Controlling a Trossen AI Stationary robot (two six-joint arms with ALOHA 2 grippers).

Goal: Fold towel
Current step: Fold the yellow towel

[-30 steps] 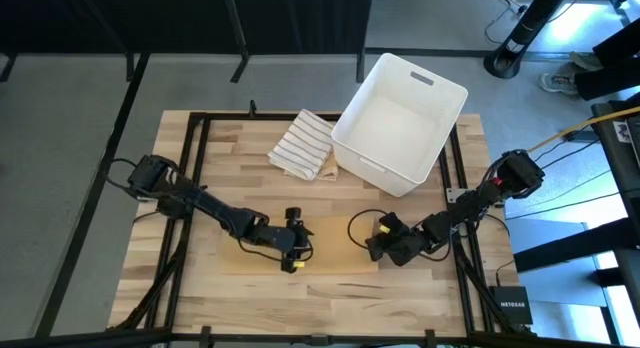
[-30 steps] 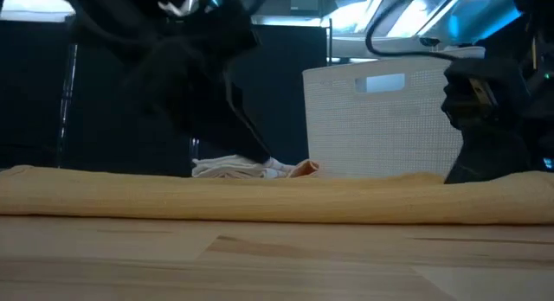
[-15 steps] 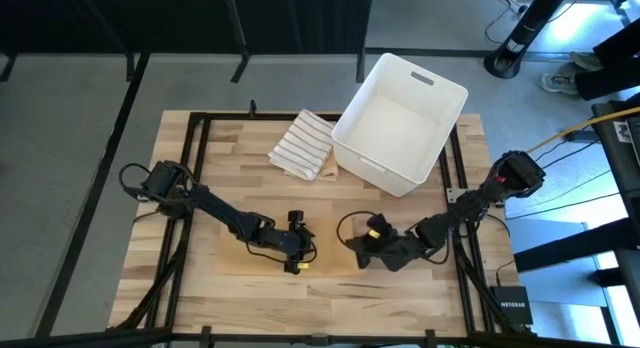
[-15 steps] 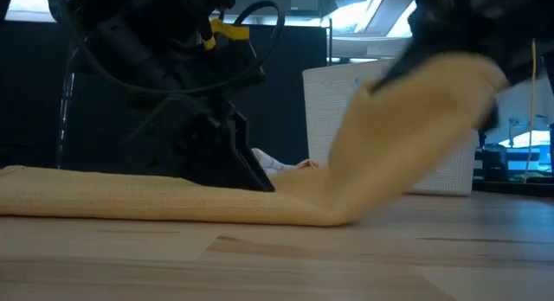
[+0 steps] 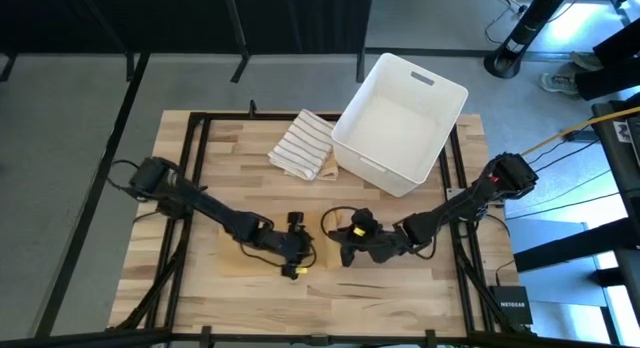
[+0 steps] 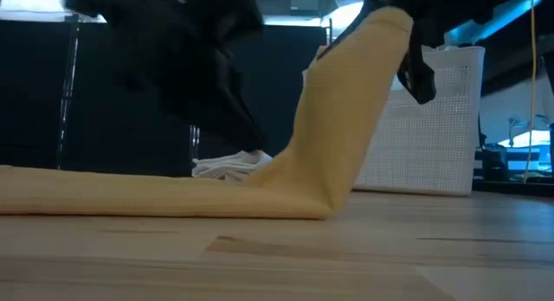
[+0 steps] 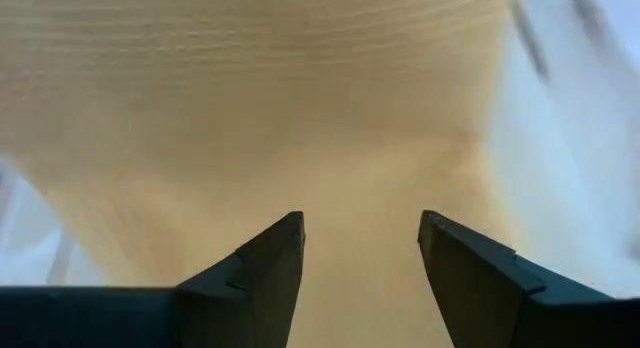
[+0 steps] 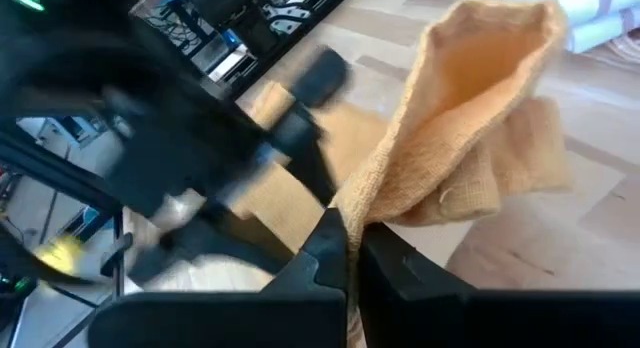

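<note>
A tan towel [image 5: 243,260] lies as a long strip on the wooden table; its left part [image 6: 130,200] is flat and its right end [image 6: 363,85] rises steeply. My right gripper [image 5: 342,246] is shut on that raised end [image 8: 480,118]. My left gripper [image 5: 298,258] is open, low over the middle of the flat part, which fills its wrist view [image 7: 330,118]. In the high view my right gripper hides the raised end. My right gripper pinches the edge of the towel's right end [image 8: 352,220] between its two fingers; one layer or several, I cannot tell. The end is lifted clear and bunched beyond the fingers. The strip slopes down from it to a bend [image 6: 325,206] on the table. My left gripper's open fingers [image 7: 262,273] stand over the towel; whether they touch it, I cannot tell.
A white plastic bin [image 5: 400,118] stands at the table's far right; in the low view the bin [image 6: 433,128] is behind the raised towel. A striped white cloth [image 5: 303,145] lies folded to its left. Bare wood shows along the near edge [image 5: 400,283].
My right gripper has gone up and toward the table's left, carrying the towel's right end. That end, flat on the table a second ago, now stands raised and leans away from the left part, which has stayed flat.
</note>
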